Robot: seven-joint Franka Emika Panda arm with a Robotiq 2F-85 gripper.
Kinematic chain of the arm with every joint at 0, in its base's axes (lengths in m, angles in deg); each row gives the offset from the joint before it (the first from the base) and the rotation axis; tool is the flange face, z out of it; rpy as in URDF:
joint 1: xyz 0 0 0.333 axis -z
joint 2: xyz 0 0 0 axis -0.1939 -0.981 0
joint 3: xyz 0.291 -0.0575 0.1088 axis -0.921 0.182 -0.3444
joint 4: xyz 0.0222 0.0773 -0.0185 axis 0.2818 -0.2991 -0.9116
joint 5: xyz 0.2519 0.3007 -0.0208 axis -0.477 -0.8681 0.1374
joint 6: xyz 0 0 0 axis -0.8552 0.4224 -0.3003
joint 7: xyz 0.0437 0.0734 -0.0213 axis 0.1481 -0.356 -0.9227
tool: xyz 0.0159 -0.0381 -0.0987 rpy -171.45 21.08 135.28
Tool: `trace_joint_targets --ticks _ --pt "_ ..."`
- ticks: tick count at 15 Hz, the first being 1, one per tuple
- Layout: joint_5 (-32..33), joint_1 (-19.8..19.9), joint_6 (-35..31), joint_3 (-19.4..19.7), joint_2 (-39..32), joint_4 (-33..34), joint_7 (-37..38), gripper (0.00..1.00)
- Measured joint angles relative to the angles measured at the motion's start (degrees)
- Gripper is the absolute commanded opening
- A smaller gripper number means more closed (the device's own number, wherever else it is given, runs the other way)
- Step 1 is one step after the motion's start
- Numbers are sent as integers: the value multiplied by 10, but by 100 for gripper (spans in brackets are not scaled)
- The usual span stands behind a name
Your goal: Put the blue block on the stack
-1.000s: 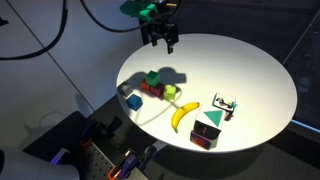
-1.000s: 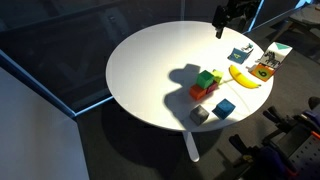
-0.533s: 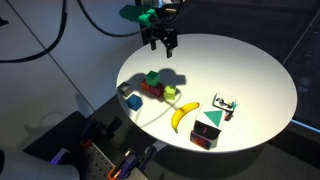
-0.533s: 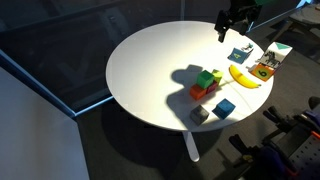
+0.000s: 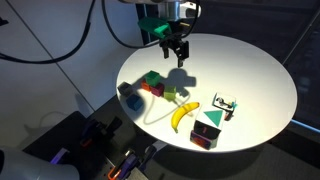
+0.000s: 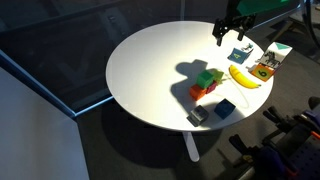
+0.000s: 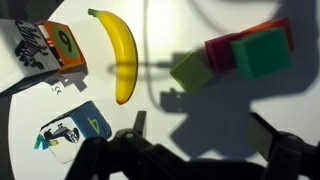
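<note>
In an exterior view, a round white table (image 5: 260,80) fills the frame. The black Robotiq gripper (image 5: 176,48) hangs above its far side with fingers parted and nothing between them. The stack (image 5: 153,82) of toy cubes, bright green over red, stands toward the left rim. The small dark blue block (image 5: 133,101) sits on the tabletop just beside the stack, closer to the rim and well apart from the gripper. A grey cube (image 5: 124,90) lies close by. A yellow-green cube (image 5: 171,95) stands next to the stack, with a yellow banana (image 5: 182,115) nearer the camera. Right of the banana is a printed box with a green triangle on its top and red and black on its front. In an exterior view from another angle, the blue block (image 6: 224,108) and grey cube (image 6: 198,117) show clearly apart from each other. Both lie camera-side of the stack (image 6: 206,85). The gripper (image 6: 228,33) is over the far right part of the table, near a small printed card (image 6: 240,55) and the banana (image 6: 244,78). The wrist view looks straight down, with dark fingers (image 7: 110,155) spread wide along the bottom edge and the gripper (image 7: 195,160) empty. It shows the stack (image 7: 255,50), the yellow-green cube (image 7: 190,72), the banana (image 7: 121,55), the card (image 7: 72,130) and an orange-and-white printed box (image 7: 45,45). The blue block falls outside this frame.
</note>
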State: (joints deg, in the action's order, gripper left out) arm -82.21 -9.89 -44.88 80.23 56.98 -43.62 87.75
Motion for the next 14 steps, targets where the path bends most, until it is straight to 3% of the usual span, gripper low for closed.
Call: trace_joint_targets --ticks 6,14 --pt "4 0 -8 14 -94 66 13 100" --pt "3 2 -48 17 -119 76 13 100"
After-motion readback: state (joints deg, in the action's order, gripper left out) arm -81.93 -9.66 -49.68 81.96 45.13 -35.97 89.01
